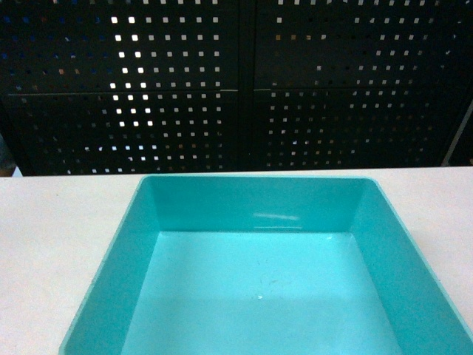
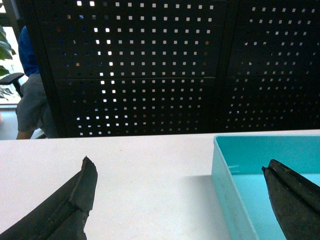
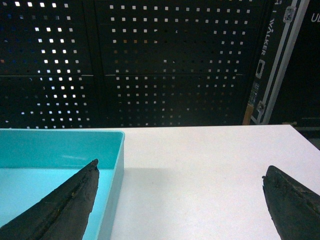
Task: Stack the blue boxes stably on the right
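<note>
- The turquoise tub (image 1: 266, 281) sits empty on the white counter (image 1: 52, 244), before the perforated black panel (image 1: 236, 81); it looks light, stiff and slippery, so I judge its thin side rims the best hold.
- The left gripper (image 2: 177, 172) has its fingers spread wide in the air short of the tub's left wall, holding nothing; the right gripper (image 3: 180, 172) likewise hovers short of the tub's right wall, wide apart and empty.

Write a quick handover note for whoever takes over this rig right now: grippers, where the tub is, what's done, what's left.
Left gripper: open, holding nothing, hovering short of the left wall of the light turquoise smooth plastic tub.
Right gripper: open, holding nothing, hovering short of the tub's right wall.
The tub sits on the white table, centred close to the robot, in front of the black perforated panel. It looks empty.
Done: nothing visible; only one tub is in view and nothing is stacked.
Left: grasp the tub, carry it to the right side, set it stably on the stack. No other box shows in any view.
</note>
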`<state>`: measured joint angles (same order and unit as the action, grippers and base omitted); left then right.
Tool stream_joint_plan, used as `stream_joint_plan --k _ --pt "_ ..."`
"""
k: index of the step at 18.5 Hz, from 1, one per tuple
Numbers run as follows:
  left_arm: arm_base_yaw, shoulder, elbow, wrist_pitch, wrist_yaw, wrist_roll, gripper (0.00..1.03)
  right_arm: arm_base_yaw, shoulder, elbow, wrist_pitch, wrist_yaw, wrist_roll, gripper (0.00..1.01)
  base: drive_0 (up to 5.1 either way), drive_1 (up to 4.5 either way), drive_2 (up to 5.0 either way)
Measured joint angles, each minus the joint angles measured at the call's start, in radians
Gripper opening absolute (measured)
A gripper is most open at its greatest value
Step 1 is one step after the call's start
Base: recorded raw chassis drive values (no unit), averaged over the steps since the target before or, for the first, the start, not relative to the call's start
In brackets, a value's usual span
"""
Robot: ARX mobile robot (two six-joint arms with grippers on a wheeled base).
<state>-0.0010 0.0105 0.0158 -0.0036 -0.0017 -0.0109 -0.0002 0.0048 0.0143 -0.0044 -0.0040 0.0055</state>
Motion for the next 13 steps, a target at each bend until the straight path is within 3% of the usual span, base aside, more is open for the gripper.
stream_joint_plan --k 13 --pt "0.0 0.0 0.0 0.0 0.0 0.0 0.98 0.0 0.0 0.0 0.0 0.0 0.0 0.98 0.0 0.0 0.0"
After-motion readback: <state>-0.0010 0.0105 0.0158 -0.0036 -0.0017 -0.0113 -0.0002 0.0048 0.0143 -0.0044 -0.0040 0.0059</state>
